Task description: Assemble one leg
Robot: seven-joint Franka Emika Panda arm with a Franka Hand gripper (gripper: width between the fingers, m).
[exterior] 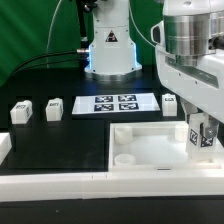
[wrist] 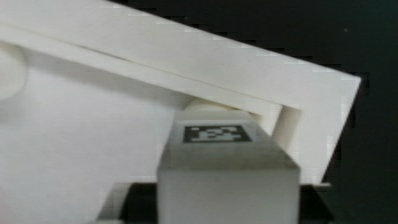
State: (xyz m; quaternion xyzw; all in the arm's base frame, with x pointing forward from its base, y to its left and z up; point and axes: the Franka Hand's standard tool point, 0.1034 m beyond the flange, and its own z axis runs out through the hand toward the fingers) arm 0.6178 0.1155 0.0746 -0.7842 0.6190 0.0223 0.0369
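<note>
The arm comes down at the exterior view's right, and its jaws (exterior: 200, 133) grip a leg (exterior: 200, 138); the leg stands upright with its marker tag facing the camera, held over the tray (exterior: 140, 150) near the tray's 3 o'clock edge; whether the leg's foot touches the tray floor I cannot tell, since the near wall hides it.

The tray is a large white square with a raised rim; a round socket (exterior: 125, 159) shows at its 7 o'clock corner; the tray sits on the black tabletop (exterior: 50, 140).

From the tray, the marker board (exterior: 113, 103) lies flat at about 11 o'clock, just beyond the tray's far rim; two more legs stand in a loose row at about 10 o'clock, well apart from the tray: one (exterior: 20, 112) farther out, one just beside the marker board; another small white block (exterior: 170, 100) stands at 12 o'clock, near the arm.

In the wrist view the leg (wrist: 222, 165) fills the middle, its tag (wrist: 221, 133) on the upper face, dark fingers (wrist: 134, 200) at both flanks; the tray's corner rim (wrist: 267, 85) runs just beyond it; the leg's end sits close inside that corner.
</note>
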